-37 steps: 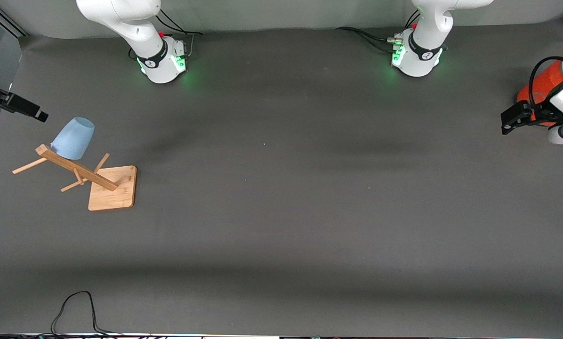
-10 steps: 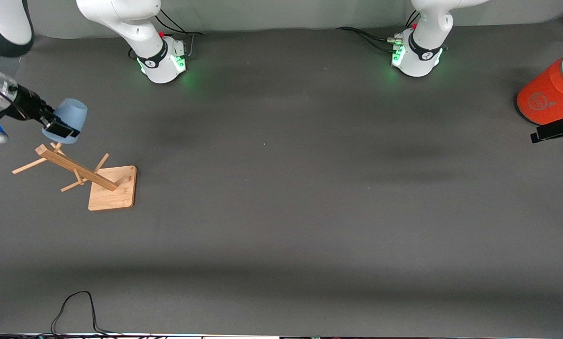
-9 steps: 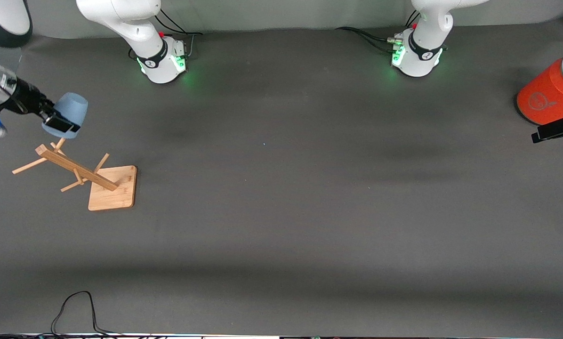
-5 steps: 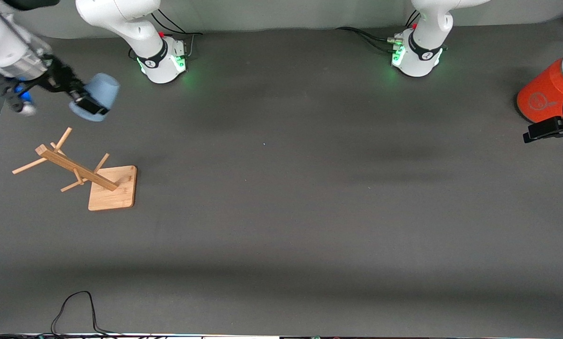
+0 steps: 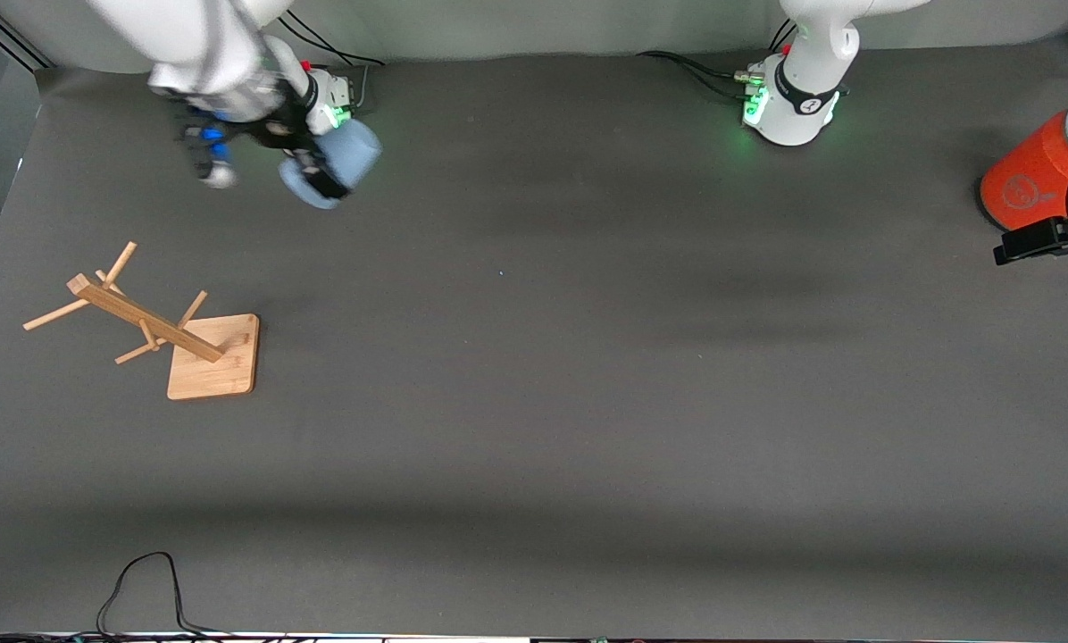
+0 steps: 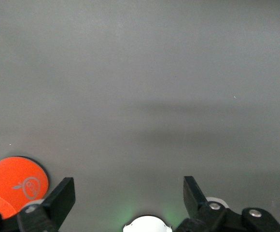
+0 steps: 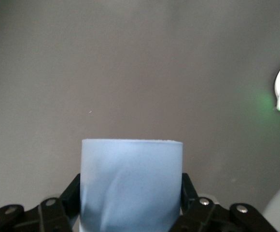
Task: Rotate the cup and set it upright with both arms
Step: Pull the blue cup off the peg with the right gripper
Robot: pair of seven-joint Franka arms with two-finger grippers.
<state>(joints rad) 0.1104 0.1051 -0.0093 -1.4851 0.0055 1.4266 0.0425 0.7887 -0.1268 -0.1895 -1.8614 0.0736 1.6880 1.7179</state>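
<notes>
The right pincer (image 5: 315, 179) clamps the cup (image 5: 337, 161) on its side, over the worktop (image 5: 534, 375) by its base; the left pincer (image 5: 1030, 243), spread and empty, hangs beside the orange can (image 5: 1030, 183), well apart.

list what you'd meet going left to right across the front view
wooden rack → right pincer holding the blue cup in the air → left arm's base → left pincer → orange can

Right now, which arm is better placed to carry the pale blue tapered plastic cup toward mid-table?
Right. The right gripper is shut on the pale blue tapered plastic cup, in the air by its own base. The left gripper hangs open, holding nothing, beside the orange cylinder at the table's end.
</notes>
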